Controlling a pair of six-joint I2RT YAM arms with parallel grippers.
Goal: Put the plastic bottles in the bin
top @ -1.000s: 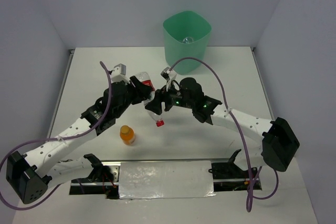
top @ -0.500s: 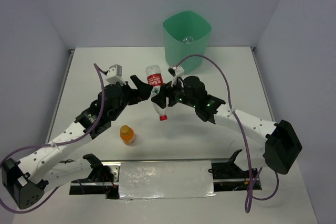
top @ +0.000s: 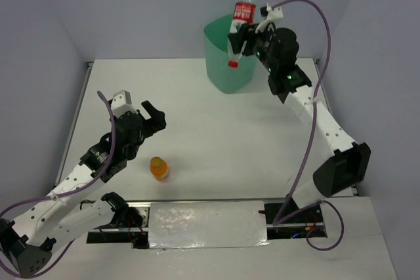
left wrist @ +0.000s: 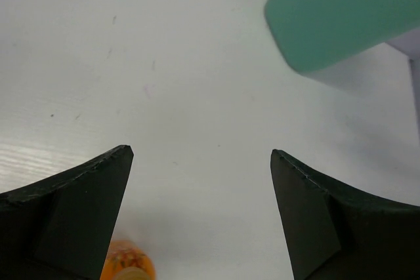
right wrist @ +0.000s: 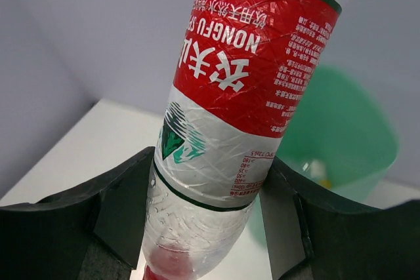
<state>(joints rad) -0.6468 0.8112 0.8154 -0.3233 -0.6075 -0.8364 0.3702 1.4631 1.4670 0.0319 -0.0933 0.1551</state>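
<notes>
Orange-capped bottle [top: 158, 168] stands on the near tabletop [top: 216, 155], probably the next pickup, just before the left gripper [top: 155, 116], which is spread and empty. Farther right, the right gripper [top: 244, 36] pinches the red-labelled bottle [top: 244, 12] cap-down above the green bin [top: 220, 77], apparently for dropping.

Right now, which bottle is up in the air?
The red-labelled bottle, held cap-down by the right gripper near the mint-green bin. The orange-capped bottle stands on the table.

The top camera looks down from behind the arms over the whole worktop [top: 230, 129], while each wrist camera peers closely past its own jaws, all three catching the green bin [top: 224, 71].
</notes>
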